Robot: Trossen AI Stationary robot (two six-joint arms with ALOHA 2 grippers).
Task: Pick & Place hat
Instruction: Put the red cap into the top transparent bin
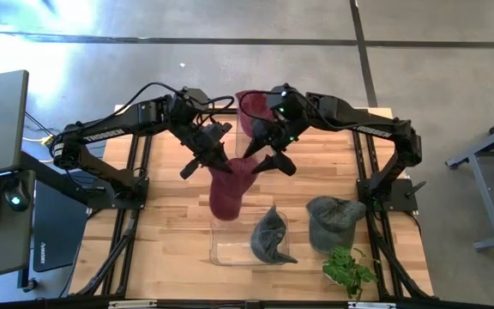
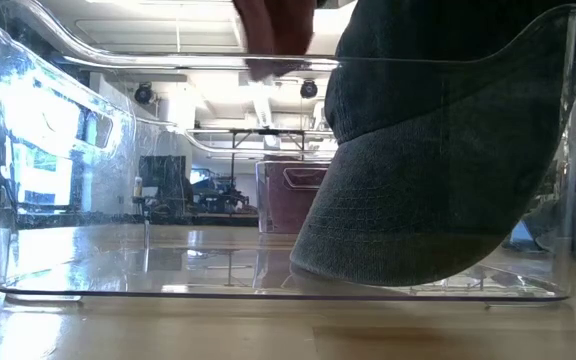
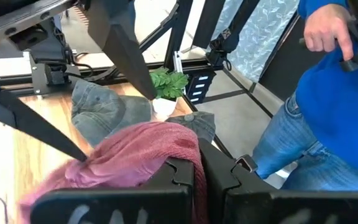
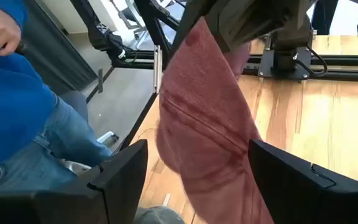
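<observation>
While the left gripper (image 1: pixel 215 154) is pinching the red hat (image 1: pixel 227 187) near the middle of the high view, the soft cloth is hanging down over the back edge of the clear bin (image 1: pixel 230 253). Just to the right, the right gripper (image 1: pixel 268 159) is sitting beside the hat's top with its fingers spread wide, the cloth between them but not squeezed. A dark gray cap (image 1: pixel 270 236) is lying inside the bin at lower center, and it is blocking much of the low view. Another gray cap (image 1: pixel 334 220) is resting on the wooden table (image 1: pixel 170 223) to the right, with a small green plant (image 1: pixel 348 269) below it. A person in blue (image 3: pixel 328 106) is standing beyond the table, cut off at the frame edge.
</observation>
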